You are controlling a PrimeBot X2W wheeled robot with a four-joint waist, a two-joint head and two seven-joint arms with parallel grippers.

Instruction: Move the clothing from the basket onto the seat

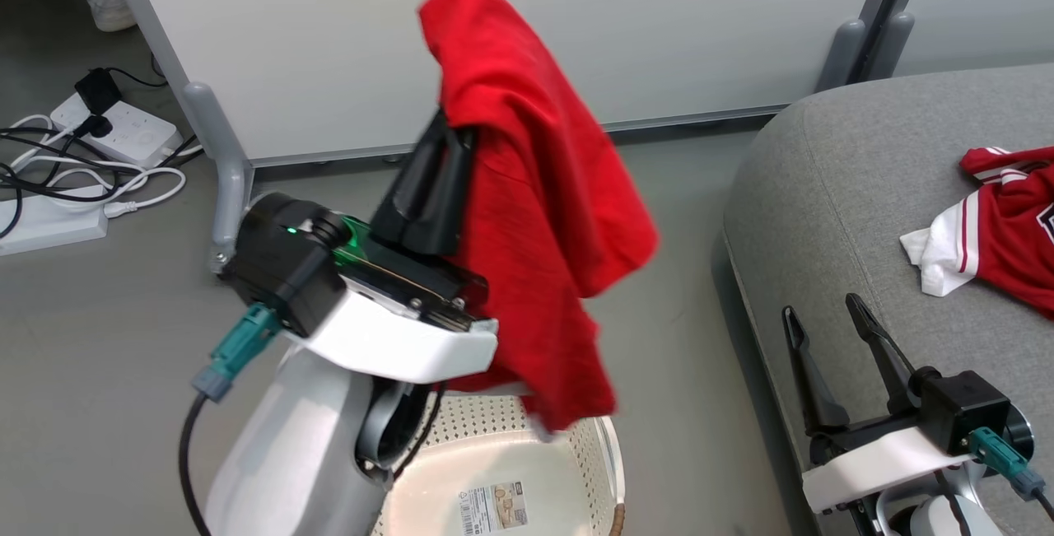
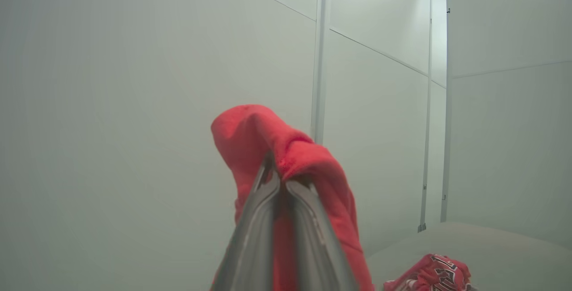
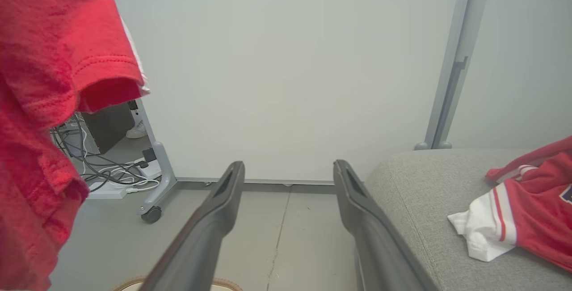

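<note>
A plain red garment [image 1: 535, 215] hangs high above the basket [image 1: 593, 454], draped over my left gripper [image 1: 449, 128], which is shut on its fabric. In the left wrist view the closed fingers [image 2: 268, 201] pinch the red cloth [image 2: 268, 134]. The basket's floor shows a label sticker [image 1: 494, 507] and no clothing. A second red garment with white striped trim [image 1: 1000, 231] lies on the grey seat [image 1: 840, 190] at the right. My right gripper [image 1: 823, 314] stands open over the seat's left edge, holding nothing. The right wrist view shows the hanging garment [image 3: 49, 81] at its left and the seat [image 3: 424, 179] at its right.
A pale grey partition panel [image 1: 329, 50] on wheeled feet [image 3: 152, 214] stands behind. Power strips and tangled cables [image 1: 90, 165] lie on the floor at the far left. Bare grey floor [image 1: 683, 371] separates the basket from the seat.
</note>
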